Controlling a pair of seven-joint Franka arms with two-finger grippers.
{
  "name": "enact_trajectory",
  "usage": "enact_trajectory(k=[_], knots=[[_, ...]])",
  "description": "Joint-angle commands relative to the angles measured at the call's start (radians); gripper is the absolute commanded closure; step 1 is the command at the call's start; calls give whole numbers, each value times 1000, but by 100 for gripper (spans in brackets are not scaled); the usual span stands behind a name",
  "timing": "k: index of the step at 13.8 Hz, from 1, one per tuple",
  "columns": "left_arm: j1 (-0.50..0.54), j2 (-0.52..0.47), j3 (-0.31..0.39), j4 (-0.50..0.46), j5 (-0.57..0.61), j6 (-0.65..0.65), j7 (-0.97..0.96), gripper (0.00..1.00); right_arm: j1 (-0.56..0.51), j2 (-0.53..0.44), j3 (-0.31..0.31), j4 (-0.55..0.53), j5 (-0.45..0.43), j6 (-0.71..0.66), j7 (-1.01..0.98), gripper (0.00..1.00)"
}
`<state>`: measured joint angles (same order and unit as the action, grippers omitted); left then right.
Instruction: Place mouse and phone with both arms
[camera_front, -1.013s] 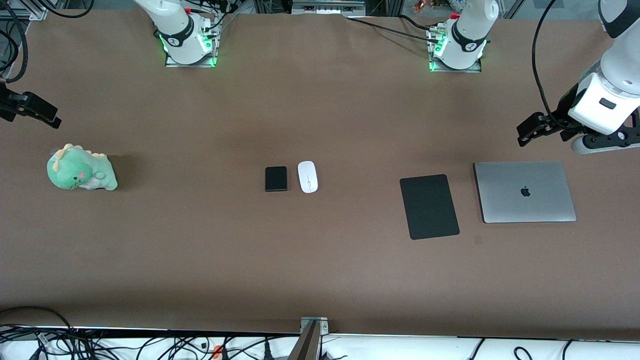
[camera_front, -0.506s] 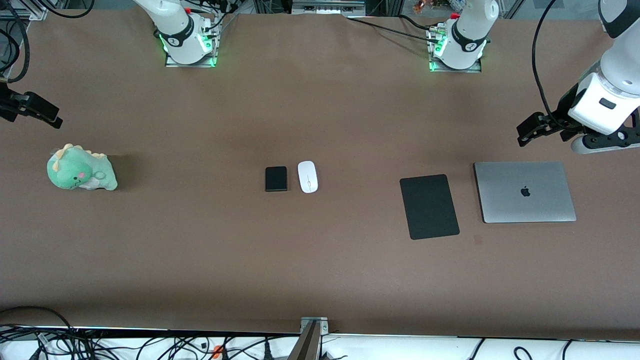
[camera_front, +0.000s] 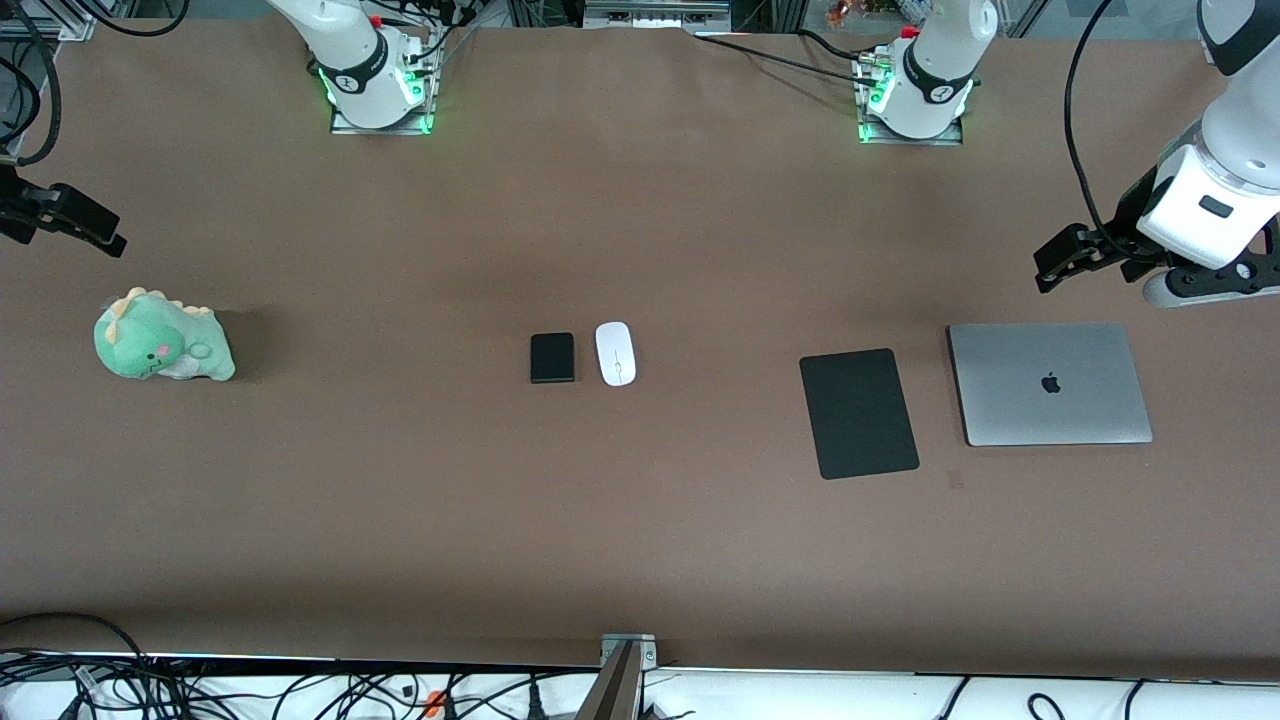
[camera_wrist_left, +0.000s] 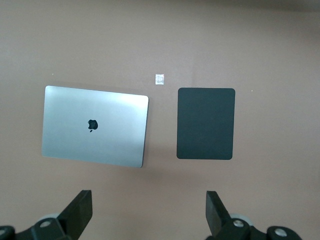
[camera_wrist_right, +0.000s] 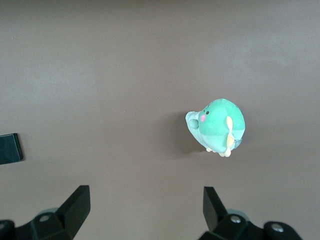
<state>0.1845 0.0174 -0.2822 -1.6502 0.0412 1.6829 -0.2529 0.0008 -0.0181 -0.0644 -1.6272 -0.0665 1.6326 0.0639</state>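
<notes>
Right now: both arms are hanging up at the table's two ends, and nothing is being held.
Mouse: the small white oval computer mouse (camera_front: 615, 353), glossy with a thin centre line, is lying flat on the brown table (camera_front: 640, 540) around its middle.
Phone: the small black rounded-corner slab of a phone (camera_front: 552, 358) is lying just beside the mouse, toward the right arm's end, a narrow strip of table showing between them; one corner of it is peeking into the right wrist view (camera_wrist_right: 10, 148).
Left gripper: the black two-finger left gripper (camera_front: 1060, 259) is hovering over bare table near the laptop's farther edge, at the left arm's end; in its own wrist view (camera_wrist_left: 150, 210) the fingers (camera_wrist_left: 80, 212) are standing wide apart, empty.
Right gripper: the black right gripper (camera_front: 85, 228) is hovering over bare table at the right arm's end, near the plush toy; its wrist view (camera_wrist_right: 145, 210) is showing the fingers (camera_wrist_right: 75, 207) spread wide, gripping nothing.
Mouse pad: the thin black rectangular mouse pad (camera_front: 858, 413) is lying flat between the mouse and the laptop, slightly skewed.
Laptop: the closed silver laptop (camera_front: 1048, 383) is sitting just beside the pad, toward the left arm's end.
Plush: the green dinosaur plush toy (camera_front: 160, 348) with yellow spikes and pink cheek is sitting well apart from the phone, toward the right arm's end.
</notes>
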Motion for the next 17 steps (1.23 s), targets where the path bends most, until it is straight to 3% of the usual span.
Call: enact_trajectory(k=[1,17], knots=[[9,12,-6,33,-20,-20,9,0,-4,-11,5,-6,19,-8,-13,0],[10,12,-5,32,-35,-23,9,0,-4,-10,11,-10,21,-8,-13,0]])
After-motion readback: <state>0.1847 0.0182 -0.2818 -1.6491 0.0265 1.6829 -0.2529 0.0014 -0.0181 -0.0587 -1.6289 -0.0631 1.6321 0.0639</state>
